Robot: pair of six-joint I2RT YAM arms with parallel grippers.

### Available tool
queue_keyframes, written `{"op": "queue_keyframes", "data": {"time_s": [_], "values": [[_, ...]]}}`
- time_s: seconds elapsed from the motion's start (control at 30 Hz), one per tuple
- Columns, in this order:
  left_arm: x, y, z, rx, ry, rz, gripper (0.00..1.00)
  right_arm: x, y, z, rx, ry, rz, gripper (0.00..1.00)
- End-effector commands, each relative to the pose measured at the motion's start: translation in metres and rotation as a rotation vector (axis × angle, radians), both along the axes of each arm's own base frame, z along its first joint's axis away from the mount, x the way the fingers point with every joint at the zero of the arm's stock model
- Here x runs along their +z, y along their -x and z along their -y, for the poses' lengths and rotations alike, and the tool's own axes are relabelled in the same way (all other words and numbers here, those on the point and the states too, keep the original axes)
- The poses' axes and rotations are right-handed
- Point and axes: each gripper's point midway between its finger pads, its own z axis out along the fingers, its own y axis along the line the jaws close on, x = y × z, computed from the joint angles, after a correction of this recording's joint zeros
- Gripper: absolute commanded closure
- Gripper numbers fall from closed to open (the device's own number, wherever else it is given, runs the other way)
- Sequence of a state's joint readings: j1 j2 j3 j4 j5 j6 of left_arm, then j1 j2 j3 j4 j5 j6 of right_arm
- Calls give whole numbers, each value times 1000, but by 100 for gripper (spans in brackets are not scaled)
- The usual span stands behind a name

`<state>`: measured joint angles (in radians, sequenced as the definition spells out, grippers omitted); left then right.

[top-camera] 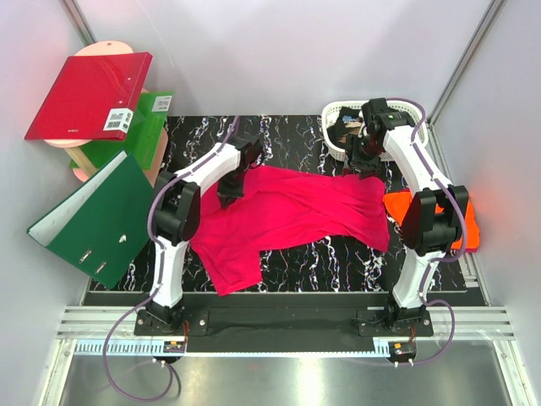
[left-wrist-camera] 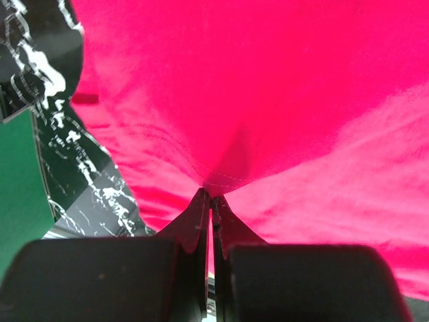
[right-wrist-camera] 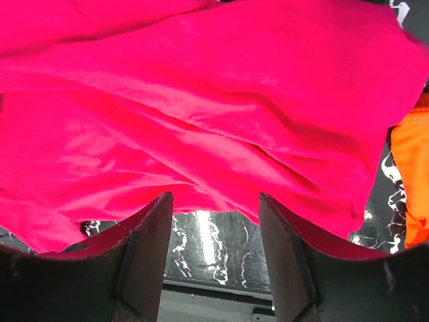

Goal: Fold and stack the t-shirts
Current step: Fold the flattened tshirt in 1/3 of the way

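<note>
The left jaws are closed on a stitched hem of the magenta-pink cloth t-shirt (left-wrist-camera: 268, 87), a small peak of cloth pinched at their tips. The right jaws stand apart over the shirt's far right edge. Bare black white-veined tabletop (right-wrist-camera: 208, 248) shows between them, and no cloth is caught there.

The pinched hem lies on the shirt's far left side, close to the tabletop's left border, where an open green ring binder (top-camera: 93, 220) overhangs the edge. Behind the right jaws sits a white plastic basket (top-camera: 336, 112) in the far right corner, so room there is tight. A bare strip of tabletop runs along the far side between the arms, and another along the near edge.

The magenta shirt lies spread across the middle, rumpled in long shallow folds, with one flap reaching toward the near left. Its right end lies just beside the bright orange cloth t-shirt (top-camera: 396, 204), which sits at the right edge, partly hidden by the right arm (top-camera: 427, 222). Whether the two overlap is unclear.
</note>
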<state>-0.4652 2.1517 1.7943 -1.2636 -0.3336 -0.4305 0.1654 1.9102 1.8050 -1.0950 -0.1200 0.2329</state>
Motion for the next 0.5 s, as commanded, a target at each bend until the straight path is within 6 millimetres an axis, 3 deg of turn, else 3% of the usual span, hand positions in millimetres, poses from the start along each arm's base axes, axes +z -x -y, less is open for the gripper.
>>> {"op": "queue_keyframes", "data": {"time_s": [0.0, 0.27, 0.3, 0.33, 0.37, 0.4, 0.47], "values": [[30, 17, -13, 10, -25, 11, 100, 7, -2, -6, 25, -27, 28, 38], [36, 53, -14, -13, -47, -58, 100, -1, 0, -8, 25, -41, 3, 38], [32, 58, -13, -12, -44, -75, 95, -3, 0, -9, 25, -44, -1, 38], [23, 66, -16, -10, -60, -115, 74, -3, 0, -9, 25, -47, -1, 38], [18, 70, -16, 1, -67, -131, 26, -3, -1, -10, 24, -49, -1, 38], [14, 72, -18, 5, -79, -137, 7, -2, -1, -11, 26, -52, 2, 38], [16, 72, -21, 12, -94, -113, 1, 1, -2, -12, 28, -57, 9, 37]]}}
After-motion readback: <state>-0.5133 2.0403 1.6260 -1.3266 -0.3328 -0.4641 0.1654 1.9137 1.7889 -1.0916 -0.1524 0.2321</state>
